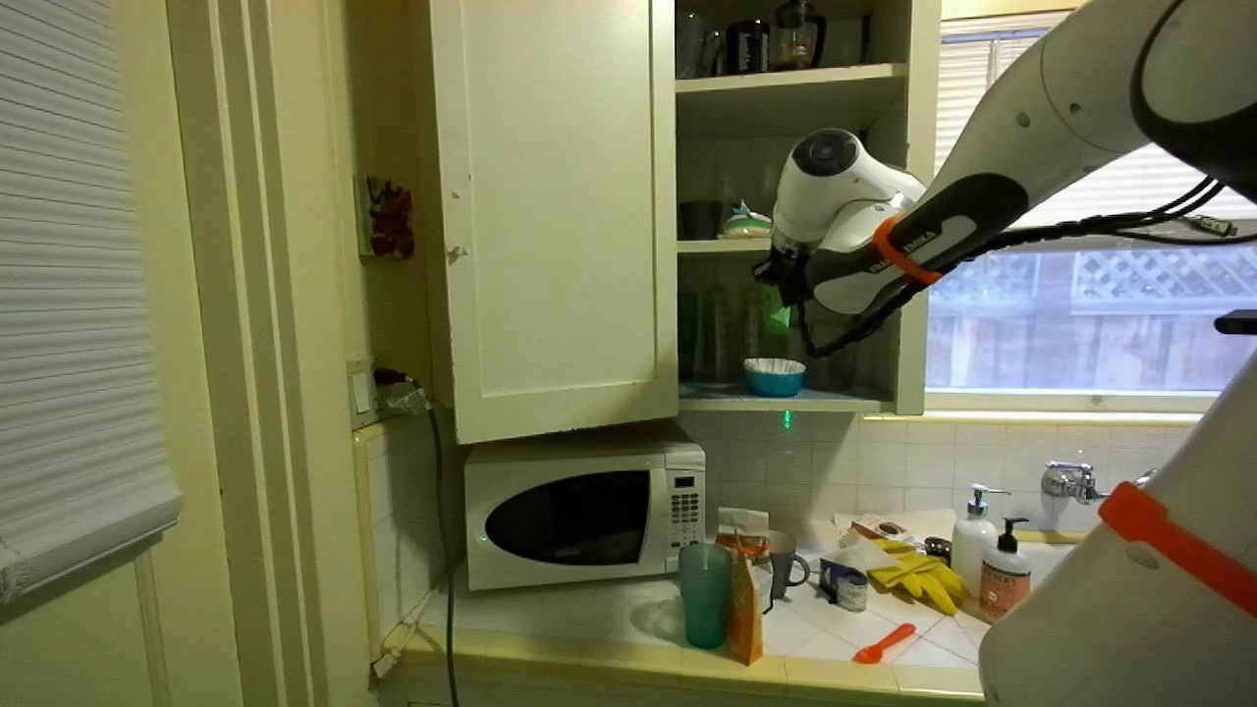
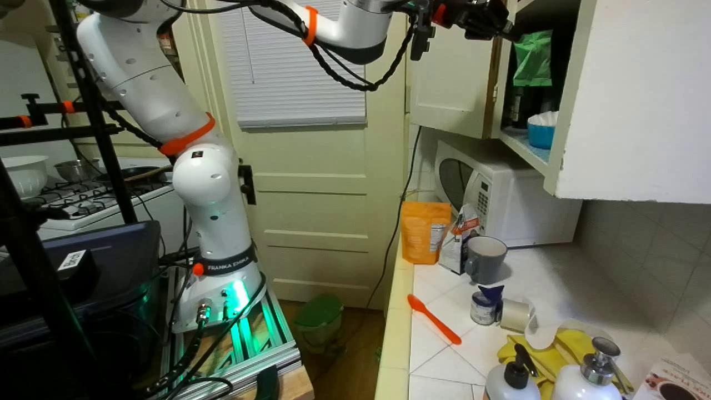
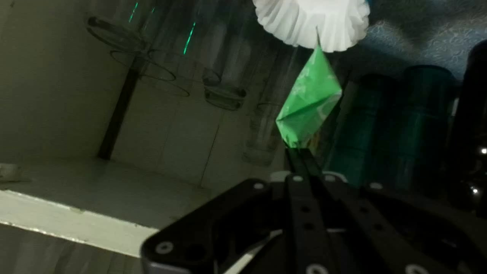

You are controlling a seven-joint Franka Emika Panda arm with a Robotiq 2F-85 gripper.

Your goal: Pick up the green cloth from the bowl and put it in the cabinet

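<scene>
- Cabinet door [image 1: 560, 216]: swung open above the microwave [image 1: 579, 511], which stands on the table [image 1: 589, 624].
- Lower shelf [image 1: 845, 401]: carries the blue bowl [image 1: 774, 383] with white paper liners [image 3: 312, 30]; dark green tumblers [image 3: 426, 102] and clear glasses [image 3: 224, 99] stand near it, within the cabinet [image 1: 911, 363].
- Gripper [image 3: 299, 150]: fingers [image 3: 292, 160] drawn together, pinching one end of the green packet [image 3: 310, 97].
- Green packet [image 2: 533, 60]: hanging below the gripper in an exterior view; inside the cabinet, above the blue bowl and apart from it.

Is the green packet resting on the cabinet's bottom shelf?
No, in an exterior view the green packet hangs from the gripper, above the bottom shelf and apart from it.
</scene>
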